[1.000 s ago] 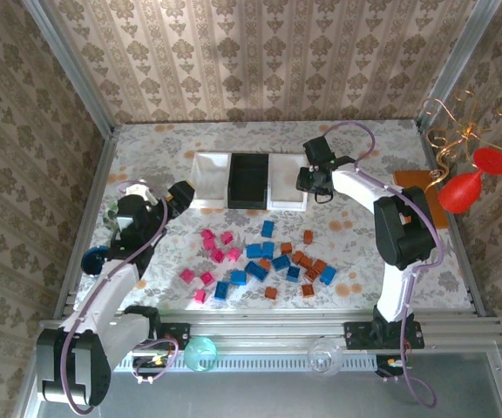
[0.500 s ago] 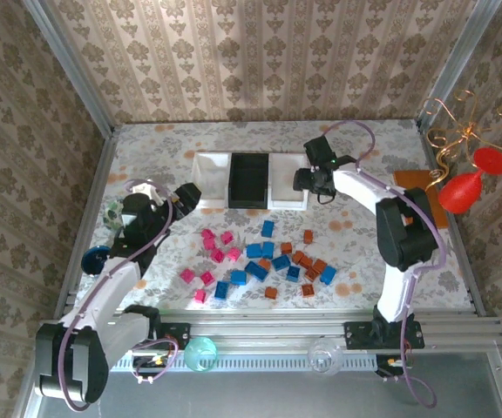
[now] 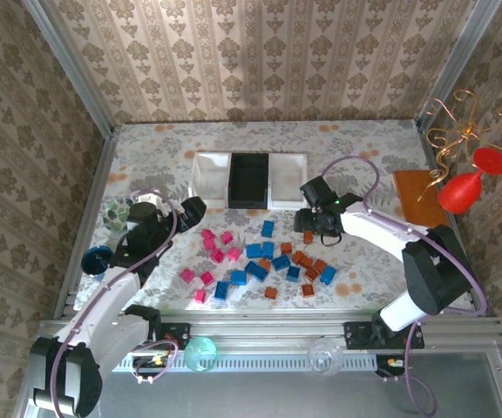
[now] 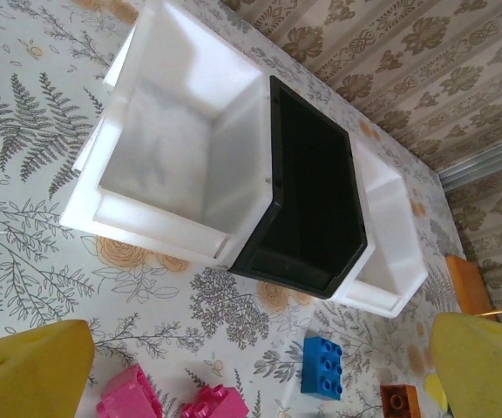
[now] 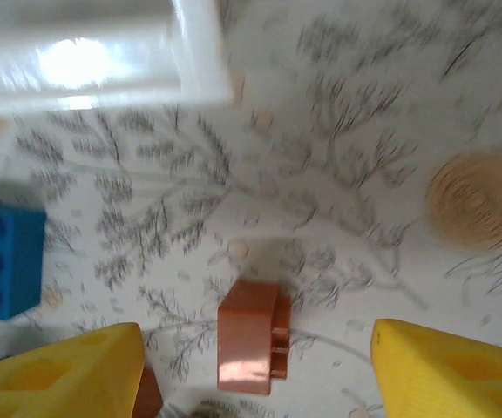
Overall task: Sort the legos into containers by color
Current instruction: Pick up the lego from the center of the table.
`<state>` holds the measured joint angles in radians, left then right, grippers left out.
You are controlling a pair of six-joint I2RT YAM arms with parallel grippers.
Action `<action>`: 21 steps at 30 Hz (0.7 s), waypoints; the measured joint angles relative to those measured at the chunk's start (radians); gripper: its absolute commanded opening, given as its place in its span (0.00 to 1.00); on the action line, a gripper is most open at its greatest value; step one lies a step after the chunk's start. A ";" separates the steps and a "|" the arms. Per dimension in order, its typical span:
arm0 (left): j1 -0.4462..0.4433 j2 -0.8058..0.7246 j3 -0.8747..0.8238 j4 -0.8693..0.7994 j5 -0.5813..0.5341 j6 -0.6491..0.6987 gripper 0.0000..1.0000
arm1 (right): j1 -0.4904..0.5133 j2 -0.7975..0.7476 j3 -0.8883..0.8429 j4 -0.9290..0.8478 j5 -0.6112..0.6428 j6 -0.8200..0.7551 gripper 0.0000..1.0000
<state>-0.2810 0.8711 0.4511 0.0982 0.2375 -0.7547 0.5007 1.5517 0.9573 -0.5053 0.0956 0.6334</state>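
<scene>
Three joined trays stand at the back: a white tray (image 3: pixel 209 178), a black tray (image 3: pixel 248 180) and a second white tray (image 3: pixel 288 180), and what I can see of them holds no bricks. Pink, blue and orange-brown legos (image 3: pixel 255 261) lie scattered in front of them. My right gripper (image 3: pixel 314 228) (image 5: pixel 255 370) is open and hangs low over an orange-brown brick (image 5: pixel 249 347) that lies on its side between the fingers. A blue brick (image 5: pixel 3 261) is to its left. My left gripper (image 3: pixel 190 209) (image 4: pixel 251 374) is open above pink bricks (image 4: pixel 133 396) and faces the trays (image 4: pixel 172 148).
A flat orange-brown board (image 3: pixel 418 196) and a red ornament (image 3: pixel 467 185) sit at the right. A small patterned bowl (image 3: pixel 116 212) and a blue round object (image 3: pixel 94 259) are at the left. Two clear cups (image 3: pixel 200 353) stand on the front rail.
My right gripper has left the right white tray and come down toward the near side over the orange-brown bricks. My left gripper has shifted slightly nearer and to the right.
</scene>
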 measured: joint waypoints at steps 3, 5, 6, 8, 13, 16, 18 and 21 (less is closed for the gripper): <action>0.000 0.000 0.000 -0.005 0.000 0.007 1.00 | 0.016 0.033 -0.016 0.014 -0.009 0.030 0.60; 0.000 0.000 0.000 -0.006 0.001 0.009 1.00 | 0.016 0.051 -0.024 0.025 -0.011 0.048 0.56; 0.000 0.000 0.000 -0.006 0.001 0.011 1.00 | 0.016 0.060 -0.026 0.031 -0.010 0.054 0.53; 0.000 0.000 0.000 -0.006 0.001 0.012 1.00 | 0.016 0.075 -0.026 0.037 -0.010 0.063 0.48; 0.000 0.006 0.000 -0.006 0.001 0.012 1.00 | 0.016 0.107 -0.026 0.046 -0.010 0.070 0.31; 0.000 0.006 0.000 -0.006 0.001 0.014 1.00 | 0.016 0.106 -0.022 0.045 -0.010 0.061 0.21; 0.000 0.006 0.000 -0.007 0.001 0.015 1.00 | 0.016 0.101 -0.013 0.039 -0.010 0.047 0.17; 0.000 0.006 0.000 -0.008 0.001 0.015 1.00 | 0.016 0.067 0.021 0.020 -0.008 0.020 0.17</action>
<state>-0.2810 0.8776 0.4511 0.0902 0.2386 -0.7399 0.5171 1.6184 0.9787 -0.4850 0.0872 0.6537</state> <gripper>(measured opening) 0.998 0.232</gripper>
